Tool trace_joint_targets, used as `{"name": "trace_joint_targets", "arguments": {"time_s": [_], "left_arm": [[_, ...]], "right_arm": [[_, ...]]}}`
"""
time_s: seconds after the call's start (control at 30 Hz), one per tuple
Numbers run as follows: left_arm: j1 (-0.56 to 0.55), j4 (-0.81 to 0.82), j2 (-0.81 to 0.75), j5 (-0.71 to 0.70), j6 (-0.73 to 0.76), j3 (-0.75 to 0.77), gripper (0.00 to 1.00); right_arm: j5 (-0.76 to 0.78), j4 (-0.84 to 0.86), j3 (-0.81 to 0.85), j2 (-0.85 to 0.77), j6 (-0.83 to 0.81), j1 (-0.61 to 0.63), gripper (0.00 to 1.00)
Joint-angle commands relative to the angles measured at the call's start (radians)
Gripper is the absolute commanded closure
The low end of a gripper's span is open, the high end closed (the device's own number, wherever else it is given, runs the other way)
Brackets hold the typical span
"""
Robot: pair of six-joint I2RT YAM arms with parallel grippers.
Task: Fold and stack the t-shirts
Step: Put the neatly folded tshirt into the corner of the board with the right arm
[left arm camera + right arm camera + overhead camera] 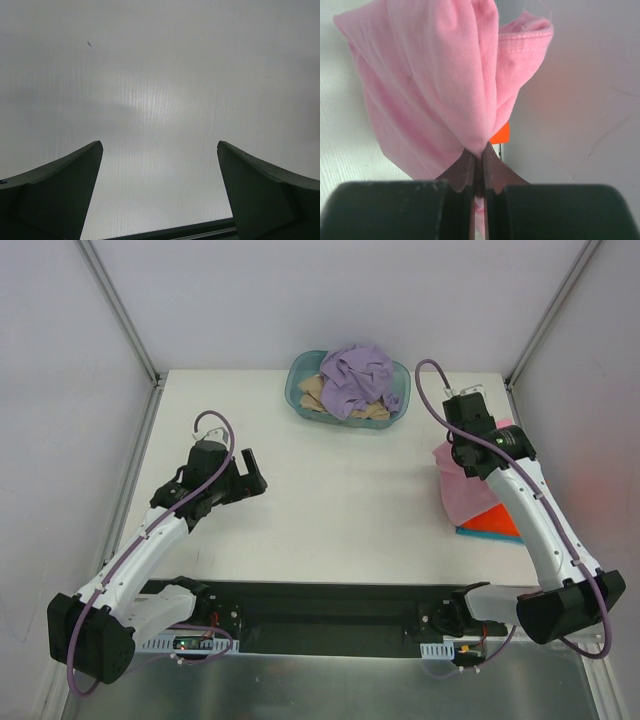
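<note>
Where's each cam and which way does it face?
Top external: above, behind the bases, looking down at the table; left arm, right arm show.
Left wrist: faces white surface, likely tabletop, between fingers of the open left gripper.
Right wrist: faces the pink t-shirt pinched in the right gripper.
Shared: top and right wrist show that pink t-shirt.

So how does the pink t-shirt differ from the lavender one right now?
The pink t-shirt is pinched in the right gripper; the lavender t-shirt is not held by anything. Pink is on the right, over the orange-red t-shirt; lavender sits crumpled in the basket at the back, on top of the tan t-shirt. Both are soft and plain-coloured, but only the pink one is folded.
</note>
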Motion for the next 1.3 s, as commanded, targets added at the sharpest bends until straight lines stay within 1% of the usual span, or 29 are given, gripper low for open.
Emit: {"name": "trace_joint_targets", "arguments": {"time_s": [0.0, 0.17, 0.33, 0.43, 0.47, 0.57, 0.7, 0.87, 0.97, 1.0, 1.07, 1.17, 1.2, 1.23, 1.27], "left_arm": [[0.01, -0.007, -0.01, -0.03, 0.017, -0.005, 0.01], [0.011, -0.007, -0.007, -0.033, 0.017, -0.007, 0.01], [0.013, -0.007, -0.004, -0.036, 0.017, -0.007, 0.01], [0.013, -0.007, -0.001, -0.037, 0.018, -0.007, 0.01], [0.014, -0.007, -0.001, -0.037, 0.018, -0.007, 0.01], [0.015, -0.007, -0.004, -0.039, 0.018, -0.007, 0.01], [0.016, -0.007, -0.004, -0.044, 0.018, -0.008, 0.01], [0.018, -0.007, 0.002, -0.047, 0.018, -0.008, 0.01], [0.019, -0.007, 0.009, -0.05, 0.018, -0.007, 0.01], [0.019, -0.007, 0.01, -0.051, 0.018, -0.007, 0.01], [0.021, -0.007, 0.009, -0.056, 0.018, -0.008, 0.01], [0.021, -0.007, 0.009, -0.056, 0.017, -0.008, 0.01], [0.021, -0.007, 0.015, -0.059, 0.017, -0.008, 0.01], [0.021, -0.007, 0.015, -0.059, 0.018, -0.008, 0.01], [0.021, -0.007, 0.018, -0.057, 0.02, -0.007, 0.01]], "right_arm": [[-0.013, -0.064, 0.097, -0.01, -0.001, -0.027, 0.99], [-0.089, -0.072, 0.115, -0.013, -0.009, -0.092, 0.99], [-0.174, -0.046, 0.048, 0.006, -0.065, -0.166, 0.99], [-0.191, -0.026, 0.026, 0.052, -0.11, -0.241, 0.99], [-0.201, -0.023, 0.025, 0.067, -0.113, -0.292, 0.99], [-0.227, -0.005, 0.019, 0.134, -0.096, -0.376, 0.99], [-0.144, 0.021, 0.014, 0.207, -0.058, -0.441, 0.99], [-0.092, 0.052, 0.002, 0.309, -0.056, -0.494, 0.98], [-0.026, 0.049, -0.006, 0.346, 0.002, -0.516, 0.97], [0.027, 0.043, -0.012, 0.365, 0.017, -0.518, 0.97], [0.072, 0.037, -0.015, 0.383, 0.055, -0.524, 0.96], [0.128, 0.021, -0.017, 0.409, 0.101, -0.539, 0.84], [0.128, 0.014, -0.017, 0.415, 0.109, -0.541, 0.73], [0.132, 0.008, -0.012, 0.421, 0.115, -0.542, 0.51], [0.147, 0.003, -0.009, 0.423, 0.131, -0.542, 0.47]]}}
